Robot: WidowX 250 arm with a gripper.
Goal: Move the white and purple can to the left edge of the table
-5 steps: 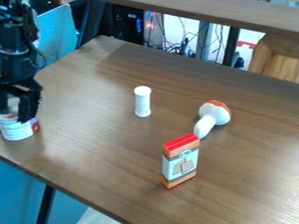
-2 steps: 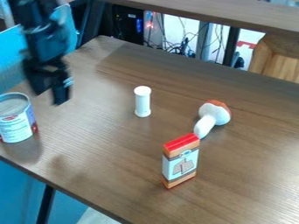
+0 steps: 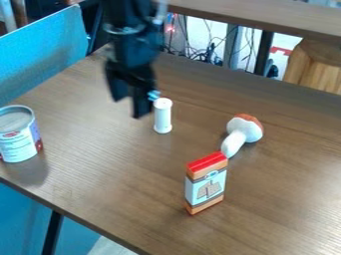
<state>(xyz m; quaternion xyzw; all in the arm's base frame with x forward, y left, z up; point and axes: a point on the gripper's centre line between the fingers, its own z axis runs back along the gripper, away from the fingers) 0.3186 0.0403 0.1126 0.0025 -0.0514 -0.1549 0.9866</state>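
Nearest, on the table, red-topped box, close before the stem of toy mushroom. At left, can. Farther, upright white cylinder; just beside, gripper, jaws spread. Swung there from the can since earlier.

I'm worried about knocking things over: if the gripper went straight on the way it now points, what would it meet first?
Probably the tabletop: the gripper points down with its fingers apart. Depth is unclear from this slanted view, so it might brush the white cylinder close by.
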